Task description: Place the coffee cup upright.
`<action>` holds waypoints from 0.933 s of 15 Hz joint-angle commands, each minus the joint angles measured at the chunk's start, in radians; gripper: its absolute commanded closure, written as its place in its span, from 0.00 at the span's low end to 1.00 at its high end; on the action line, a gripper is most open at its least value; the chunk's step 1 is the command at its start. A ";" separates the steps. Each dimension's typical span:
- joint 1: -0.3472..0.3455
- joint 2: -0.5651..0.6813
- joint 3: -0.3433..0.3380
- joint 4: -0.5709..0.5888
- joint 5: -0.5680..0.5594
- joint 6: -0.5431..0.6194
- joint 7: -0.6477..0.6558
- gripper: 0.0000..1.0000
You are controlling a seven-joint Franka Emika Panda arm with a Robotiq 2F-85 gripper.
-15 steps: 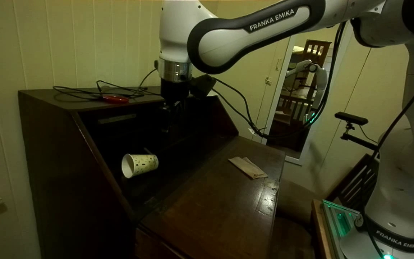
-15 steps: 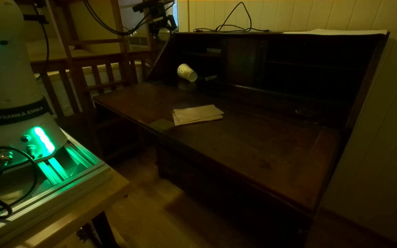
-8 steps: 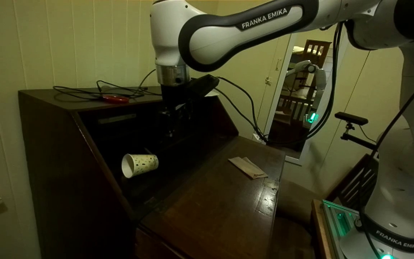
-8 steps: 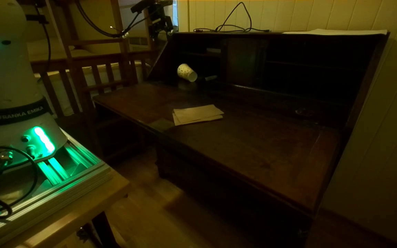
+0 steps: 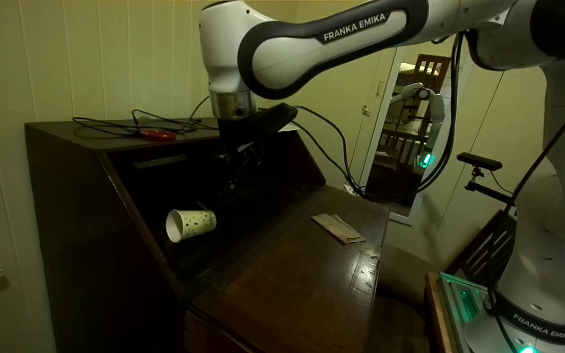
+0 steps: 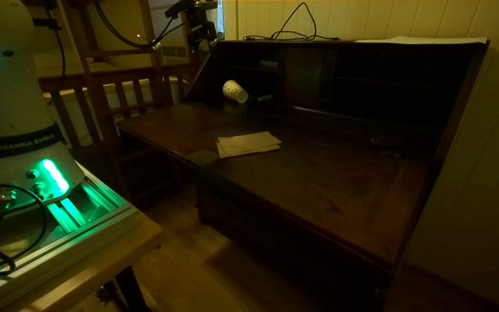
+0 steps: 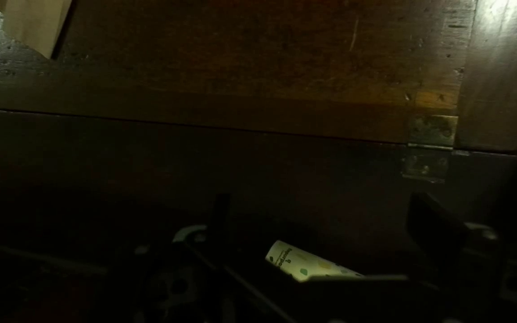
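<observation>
The coffee cup (image 5: 192, 225) is white with small coloured specks. It lies on its side in the dark recess of the wooden desk (image 5: 282, 294), its open mouth facing left; in an exterior view (image 6: 234, 92) the mouth points toward the lower left. In the wrist view the cup (image 7: 305, 264) shows partly, with dark print near its base; the gripper body hides the rest. My gripper (image 5: 236, 185) is above the recess, higher than the cup and apart from it. In the wrist view its two dark fingers (image 7: 320, 199) stand wide apart with nothing held between them.
A folded brown paper piece (image 5: 337, 228) lies on the desk's lowered front. A small pale strip (image 6: 265, 98) is beside the cup. Desk side walls and shelves surround the recess. Black cables and a red item (image 5: 157, 136) lie on the desk top. A metal hinge (image 7: 432, 130) is nearby.
In an exterior view, the arm has moved left and slightly down while the gripper has mainly turned, barely shifting, slowing to a stop in the last half second. The cup and the paper have not moved.
</observation>
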 commanded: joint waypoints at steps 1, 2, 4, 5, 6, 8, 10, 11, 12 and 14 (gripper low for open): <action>0.015 0.013 -0.016 0.018 0.001 -0.009 0.007 0.00; 0.018 0.036 -0.017 0.042 0.000 -0.014 0.012 0.00; 0.026 0.068 -0.022 0.071 -0.007 -0.025 0.036 0.00; 0.030 0.085 -0.025 0.082 -0.008 -0.021 0.052 0.00; 0.040 0.103 -0.034 0.098 -0.024 -0.022 0.087 0.00; 0.061 0.146 -0.056 0.131 -0.047 0.001 0.161 0.00; 0.089 0.187 -0.087 0.166 -0.083 0.016 0.241 0.00; 0.100 0.203 -0.098 0.179 -0.103 0.027 0.270 0.00; 0.113 0.222 -0.115 0.196 -0.141 0.040 0.298 0.00; 0.120 0.250 -0.126 0.228 -0.166 0.047 0.298 0.00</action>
